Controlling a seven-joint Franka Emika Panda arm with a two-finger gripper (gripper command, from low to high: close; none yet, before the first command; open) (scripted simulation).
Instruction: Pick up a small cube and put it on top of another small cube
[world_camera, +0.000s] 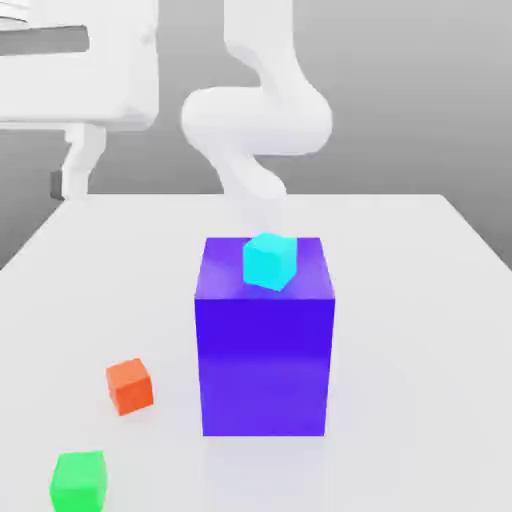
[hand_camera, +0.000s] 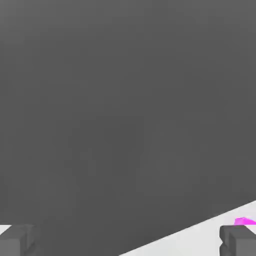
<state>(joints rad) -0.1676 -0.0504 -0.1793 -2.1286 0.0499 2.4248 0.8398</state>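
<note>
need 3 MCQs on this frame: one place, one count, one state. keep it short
1. Where is the cyan cube?
A. on the blue block
B. on the table by the green cube
C. on the red cube

2. How many small cubes lie on the table at the exterior view's left?
A. one
B. two
C. four

3. State of the red cube?
A. stacked on the green cube
B. alone on the table
C. on the blue block

Key:
A, the cyan cube sits at the blue block's top edge.
B, red cube and green cube.
B, it rests on the table, apart from the green cube.
</note>
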